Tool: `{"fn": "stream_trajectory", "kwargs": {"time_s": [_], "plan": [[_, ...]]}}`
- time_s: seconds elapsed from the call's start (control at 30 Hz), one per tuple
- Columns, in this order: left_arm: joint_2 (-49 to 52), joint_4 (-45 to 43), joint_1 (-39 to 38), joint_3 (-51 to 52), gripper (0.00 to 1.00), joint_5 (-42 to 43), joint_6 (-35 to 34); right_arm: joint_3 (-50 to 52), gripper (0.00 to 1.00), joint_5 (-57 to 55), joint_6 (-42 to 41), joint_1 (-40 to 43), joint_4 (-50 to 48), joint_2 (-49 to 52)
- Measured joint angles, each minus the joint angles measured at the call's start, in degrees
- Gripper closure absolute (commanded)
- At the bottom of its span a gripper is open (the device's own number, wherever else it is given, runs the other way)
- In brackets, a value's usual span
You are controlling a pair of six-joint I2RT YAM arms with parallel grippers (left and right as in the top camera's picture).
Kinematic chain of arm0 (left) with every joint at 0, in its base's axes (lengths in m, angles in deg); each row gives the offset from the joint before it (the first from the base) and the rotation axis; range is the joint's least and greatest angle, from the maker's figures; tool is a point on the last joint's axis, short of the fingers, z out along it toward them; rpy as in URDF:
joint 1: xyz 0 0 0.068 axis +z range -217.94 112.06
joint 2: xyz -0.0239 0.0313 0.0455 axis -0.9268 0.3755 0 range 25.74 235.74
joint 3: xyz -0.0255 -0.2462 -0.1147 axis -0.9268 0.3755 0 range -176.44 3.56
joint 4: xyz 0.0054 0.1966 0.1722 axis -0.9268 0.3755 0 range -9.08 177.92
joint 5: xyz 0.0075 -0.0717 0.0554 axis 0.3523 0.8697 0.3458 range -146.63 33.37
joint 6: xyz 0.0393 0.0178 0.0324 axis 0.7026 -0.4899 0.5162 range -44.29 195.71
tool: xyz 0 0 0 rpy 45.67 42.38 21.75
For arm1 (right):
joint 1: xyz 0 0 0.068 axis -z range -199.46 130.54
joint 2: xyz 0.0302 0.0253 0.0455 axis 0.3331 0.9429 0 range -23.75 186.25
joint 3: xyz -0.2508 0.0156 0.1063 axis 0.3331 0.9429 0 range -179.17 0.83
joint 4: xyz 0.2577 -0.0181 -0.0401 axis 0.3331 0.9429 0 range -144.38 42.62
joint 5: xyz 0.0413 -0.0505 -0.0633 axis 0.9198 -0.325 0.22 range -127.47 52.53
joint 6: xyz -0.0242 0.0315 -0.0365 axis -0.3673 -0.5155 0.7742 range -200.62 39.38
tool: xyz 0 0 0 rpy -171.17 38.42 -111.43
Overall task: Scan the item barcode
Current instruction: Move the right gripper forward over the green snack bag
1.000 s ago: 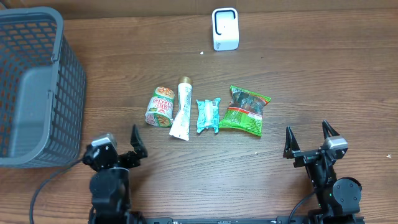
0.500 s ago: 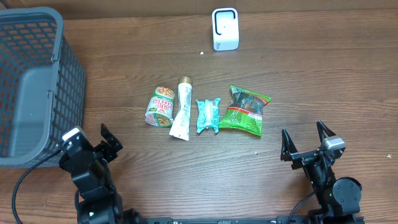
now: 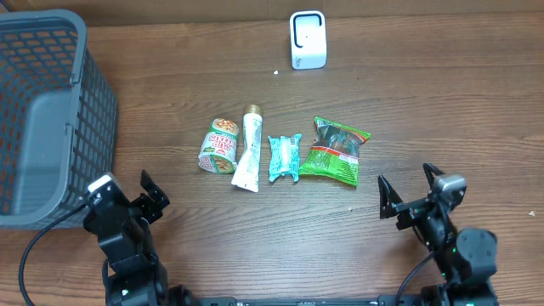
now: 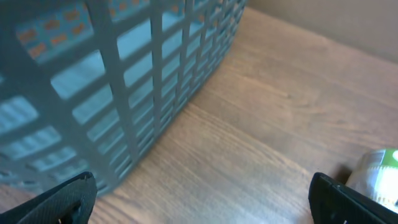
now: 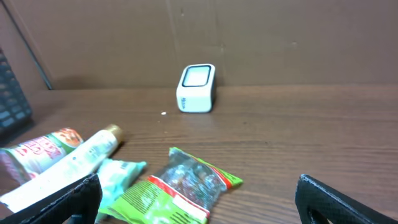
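Four items lie in a row mid-table: a cup noodle [image 3: 219,145], a white tube [image 3: 248,149], a teal packet [image 3: 284,157] and a green snack bag [image 3: 337,150]. The white barcode scanner [image 3: 307,39] stands upright at the far edge. My right gripper [image 3: 405,180] is open and empty, near the front edge, just right of the snack bag [image 5: 180,186]; its wrist view also shows the scanner [image 5: 196,88]. My left gripper [image 3: 140,194] is open and empty at the front left, beside the basket, with the cup noodle [image 4: 379,171] at the frame's right edge.
A large grey mesh basket [image 3: 42,119] fills the left side of the table, and its wall [image 4: 112,81] looms close in the left wrist view. A small white speck [image 3: 276,72] lies near the scanner.
My left arm has swung left, toward the basket, and then held still. My right gripper has turned slightly left, toward the row of items. Both stay open.
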Motion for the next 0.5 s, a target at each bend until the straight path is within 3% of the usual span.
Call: {"fn": "stream_trajectory", "kwargs": {"time_s": [0.3,0.5], "plan": [[0.0,9.9,-0.9,-0.2,0.00,0.4,0.0,-20.9,0.00,1.7,-0.2,0.0,10.2,21.6],[0.0,15.3,-0.9,-0.3,0.00,0.4,0.0,-28.2,0.00,2.3,-0.2,0.0,14.6,31.4]]}}
